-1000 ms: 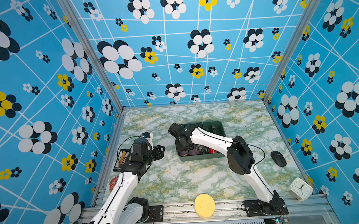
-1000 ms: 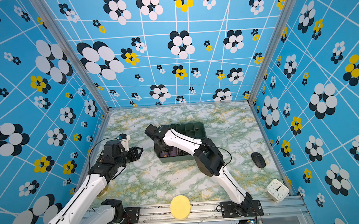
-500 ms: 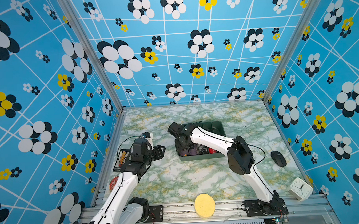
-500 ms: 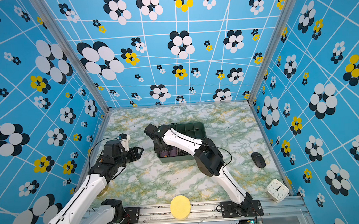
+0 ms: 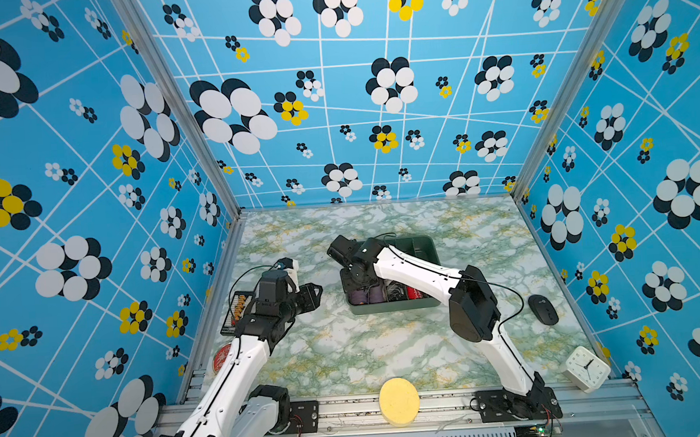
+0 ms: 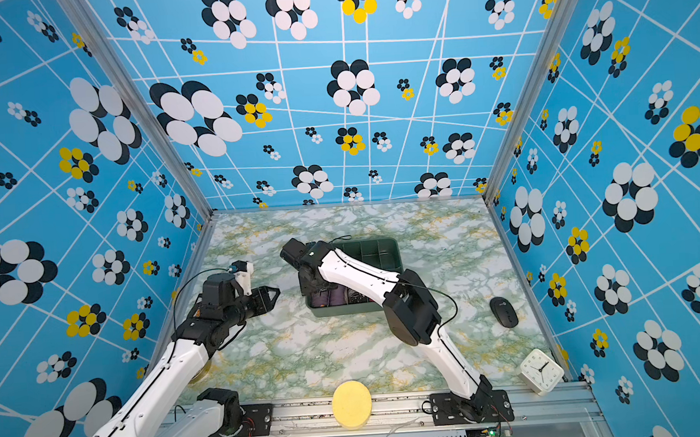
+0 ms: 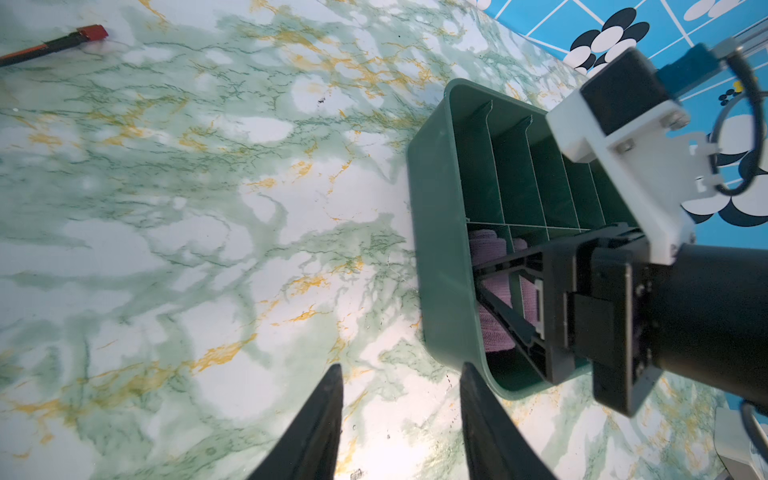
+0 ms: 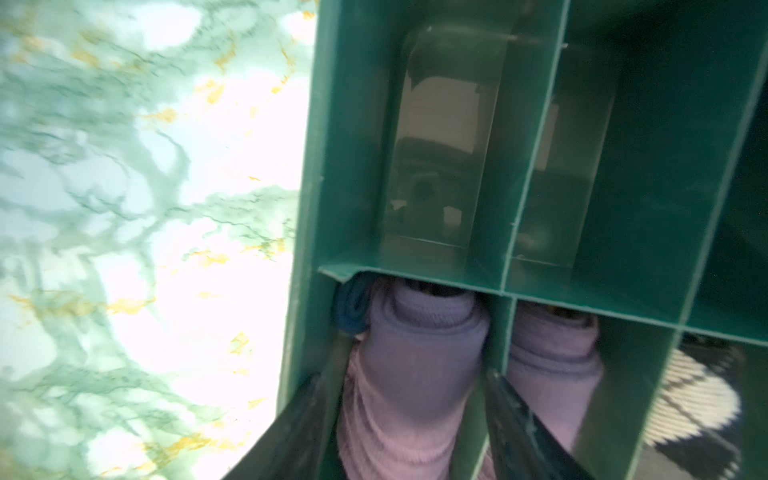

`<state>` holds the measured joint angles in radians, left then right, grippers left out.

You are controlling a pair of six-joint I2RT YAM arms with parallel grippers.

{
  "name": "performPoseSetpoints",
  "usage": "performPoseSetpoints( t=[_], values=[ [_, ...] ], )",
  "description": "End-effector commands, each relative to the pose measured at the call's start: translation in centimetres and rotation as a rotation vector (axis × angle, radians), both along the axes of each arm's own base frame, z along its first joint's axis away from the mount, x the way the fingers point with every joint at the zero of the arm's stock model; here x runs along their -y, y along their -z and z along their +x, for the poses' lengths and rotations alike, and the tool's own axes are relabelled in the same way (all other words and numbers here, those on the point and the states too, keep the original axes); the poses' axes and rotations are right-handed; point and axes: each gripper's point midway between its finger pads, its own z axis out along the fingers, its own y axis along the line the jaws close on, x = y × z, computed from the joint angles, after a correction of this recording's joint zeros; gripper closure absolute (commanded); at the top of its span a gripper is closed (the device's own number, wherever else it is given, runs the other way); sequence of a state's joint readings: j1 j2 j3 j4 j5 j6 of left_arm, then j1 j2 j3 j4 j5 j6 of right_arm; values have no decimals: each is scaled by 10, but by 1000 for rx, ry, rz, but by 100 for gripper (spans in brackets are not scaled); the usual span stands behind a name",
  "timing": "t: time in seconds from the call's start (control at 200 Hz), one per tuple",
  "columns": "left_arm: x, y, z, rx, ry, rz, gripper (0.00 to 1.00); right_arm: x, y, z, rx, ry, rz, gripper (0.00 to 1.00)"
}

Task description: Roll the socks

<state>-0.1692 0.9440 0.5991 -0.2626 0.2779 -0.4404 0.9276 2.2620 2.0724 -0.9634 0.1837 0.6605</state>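
Two purple socks (image 8: 419, 353), each one rolled up, stand in neighbouring compartments of the green tray (image 8: 307, 166). The first roll shows a dark blue part at its far end. It sits between the fingers of my right gripper (image 8: 403, 374). These fingers are released and spread a little wider than the roll, with a thin gap on each side. The second roll (image 8: 552, 357) is just past one finger, behind the divider. Beyond it lies a black-and-white bundle (image 8: 698, 395).

My left gripper (image 7: 402, 368) hangs over the marble table (image 7: 187, 249). Its fingers are also released, with only the table between them. The tray is ahead of them and a little to the side, near but not touching. A black mouse (image 5: 543, 309) and a white clock (image 5: 586, 369) lie well apart from both grippers.
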Motion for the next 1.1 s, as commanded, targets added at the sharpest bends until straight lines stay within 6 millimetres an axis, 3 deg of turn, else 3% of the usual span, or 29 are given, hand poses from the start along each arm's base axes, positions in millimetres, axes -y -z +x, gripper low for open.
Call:
performPoseSetpoints(
  t=[0.0,0.025,0.04,0.225,0.405,0.45,0.69,0.915,0.98,1.095],
  values=[
    [-3,6,-4,-3,6,7,53,3,-34,3,91,-22,21,36],
    [-3,6,-5,-3,6,6,53,3,-32,5,100,-24,18,36],
    [-3,6,-5,-1,8,6,53,3,-45,5,122,-24,40,36],
    [-1,7,-6,5,22,5,53,9,-76,9,240,-43,137,37],
    [-2,4,-8,39,23,7,51,51,-105,13,348,10,191,37],
    [-3,4,-8,47,22,10,50,71,-97,12,345,38,182,37],
    [3,7,-7,40,58,-7,47,190,-97,5,414,259,221,36],
    [4,0,0,91,41,-29,43,309,-84,-9,523,461,125,15],
    [4,-2,3,102,41,-26,42,339,-79,-12,572,508,78,15],
    [6,-1,7,100,52,-24,29,381,-72,-14,671,583,-14,8]
  ],
)
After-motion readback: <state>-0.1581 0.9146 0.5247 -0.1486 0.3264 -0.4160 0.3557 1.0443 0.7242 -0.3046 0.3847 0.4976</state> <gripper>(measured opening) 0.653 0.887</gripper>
